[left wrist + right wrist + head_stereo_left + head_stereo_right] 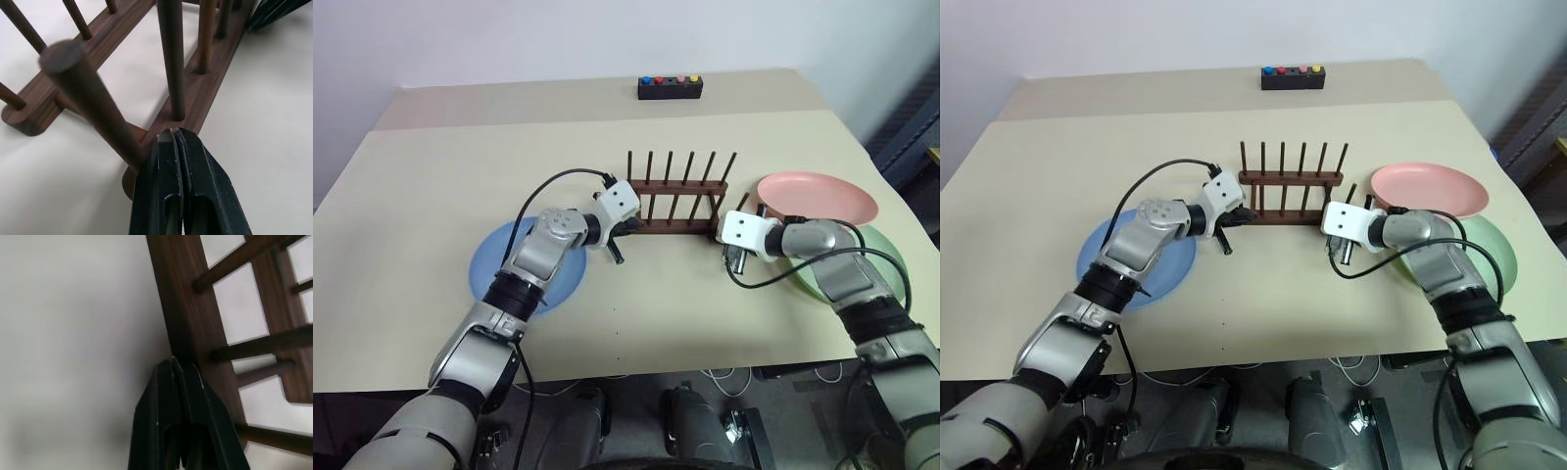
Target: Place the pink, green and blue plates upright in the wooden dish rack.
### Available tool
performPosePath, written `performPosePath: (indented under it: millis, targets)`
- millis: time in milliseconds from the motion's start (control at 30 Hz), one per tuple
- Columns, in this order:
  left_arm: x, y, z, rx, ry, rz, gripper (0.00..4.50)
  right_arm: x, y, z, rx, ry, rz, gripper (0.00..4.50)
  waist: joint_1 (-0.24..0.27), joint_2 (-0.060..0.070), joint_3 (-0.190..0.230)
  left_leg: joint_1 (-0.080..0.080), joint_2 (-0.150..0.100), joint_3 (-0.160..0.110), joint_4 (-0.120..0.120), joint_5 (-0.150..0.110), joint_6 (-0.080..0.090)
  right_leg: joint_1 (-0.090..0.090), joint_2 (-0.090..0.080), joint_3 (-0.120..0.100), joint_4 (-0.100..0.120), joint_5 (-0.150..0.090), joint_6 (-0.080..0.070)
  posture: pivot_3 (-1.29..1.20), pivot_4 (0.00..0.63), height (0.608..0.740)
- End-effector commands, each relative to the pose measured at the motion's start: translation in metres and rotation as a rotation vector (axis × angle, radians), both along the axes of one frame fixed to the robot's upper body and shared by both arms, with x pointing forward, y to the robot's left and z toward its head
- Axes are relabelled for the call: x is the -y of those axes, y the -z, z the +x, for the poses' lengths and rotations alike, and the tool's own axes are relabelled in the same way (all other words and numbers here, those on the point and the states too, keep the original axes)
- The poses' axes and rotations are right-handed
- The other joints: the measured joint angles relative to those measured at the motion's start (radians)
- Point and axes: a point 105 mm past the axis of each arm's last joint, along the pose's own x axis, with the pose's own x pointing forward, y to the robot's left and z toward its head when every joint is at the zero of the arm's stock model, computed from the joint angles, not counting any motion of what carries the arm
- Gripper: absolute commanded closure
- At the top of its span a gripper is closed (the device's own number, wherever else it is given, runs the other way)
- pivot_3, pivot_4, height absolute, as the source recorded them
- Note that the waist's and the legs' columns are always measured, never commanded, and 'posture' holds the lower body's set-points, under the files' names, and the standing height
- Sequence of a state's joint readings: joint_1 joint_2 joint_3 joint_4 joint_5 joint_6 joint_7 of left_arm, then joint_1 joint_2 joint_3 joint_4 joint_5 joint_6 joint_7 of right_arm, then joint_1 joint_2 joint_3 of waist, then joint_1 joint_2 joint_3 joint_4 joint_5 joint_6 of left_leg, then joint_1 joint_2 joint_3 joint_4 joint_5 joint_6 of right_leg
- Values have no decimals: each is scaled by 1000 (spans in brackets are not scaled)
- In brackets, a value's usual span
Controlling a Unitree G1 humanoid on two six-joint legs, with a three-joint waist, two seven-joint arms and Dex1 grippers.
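Wooden dish rack (674, 201) unfilled (plates flat on table), both grippers' jaws pressed together.

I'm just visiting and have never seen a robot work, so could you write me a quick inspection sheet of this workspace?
Surface: beige table, flat.
Job's things: wooden dish rack at centre, no plates in it; blue plate flat on the left; pink plate resting partly on the green plate on the right.
Clutter: black button box at the far edge.
Grippers: left gripper and right gripper both shut, one at each end of the rack.
Cables: black cable looping off each wrist.
Surroundings: pale wall behind.
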State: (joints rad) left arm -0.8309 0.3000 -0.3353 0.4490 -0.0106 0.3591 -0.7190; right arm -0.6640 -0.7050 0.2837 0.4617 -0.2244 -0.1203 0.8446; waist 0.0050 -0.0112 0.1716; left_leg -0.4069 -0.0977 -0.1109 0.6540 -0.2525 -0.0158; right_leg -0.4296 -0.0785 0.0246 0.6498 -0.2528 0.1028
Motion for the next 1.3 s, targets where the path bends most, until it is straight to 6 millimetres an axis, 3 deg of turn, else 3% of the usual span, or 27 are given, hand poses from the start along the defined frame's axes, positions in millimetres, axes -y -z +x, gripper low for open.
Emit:
performPosePath:
  millis: [33, 367, 633, 867, 1000, 1200, 1233, 1300]
  targets:
    - [-8, -10, 14, 30, -73, -25, 4462, -9, -13, 15, 92, -17, 2, 4500, -1, 0, 0, 0, 0, 0, 0, 0, 0, 0, 0, 0, 0, 0, 0, 0, 150, 740]
    - [-21, -15, 29, 87, -114, -13, 4462, -17, -21, 39, 226, 2, -23, 4500, -13, 0, 0, 0, 0, -1, -1, 0, -1, 0, 0, 0, 0, 0, 0, 0, 150, 740]
    - [-12, -26, 34, 122, -79, -65, 4462, -27, -22, 40, 242, -15, 17, 4500, -21, 0, 0, 0, 0, -1, -2, 1, -2, -2, 0, 0, 1, 0, 0, 0, 150, 740]
    - [-13, -18, 31, 112, -58, -53, 4462, -24, -26, 44, 291, 11, 0, 4500, -22, 0, 0, 0, 0, -1, -2, 1, -2, -2, 0, 0, 1, 0, 0, 0, 150, 740]
    - [-11, -25, 29, 121, -31, -88, 4462, -25, -24, 41, 286, 3, 12, 4500, -22, 0, 0, -1, -1, -1, -2, 1, -2, -2, 0, 0, 1, 0, 0, 0, 150, 740]
    - [-5, -38, 11, 62, 63, -212, 4462, -32, -30, 30, 161, -16, 213, 4500, -23, 0, 0, -1, 0, -1, -2, 1, -2, -2, 0, 0, 1, 0, 0, 0, 150, 740]
    - [-5, -40, 5, 52, 90, -213, 4221, -34, -36, 28, 126, -15, 294, 4500, -24, 0, 0, -1, 0, -1, -2, 1, -2, -2, 0, 0, 1, 0, 0, 0, 150, 740]
    - [-5, -44, -8, 13, 143, -226, 3576, -35, -46, 23, 45, -17, 437, 3975, -26, 0, 0, -1, 0, -1, -2, 1, -2, -2, 0, 0, 1, 0, 0, 0, 150, 740]
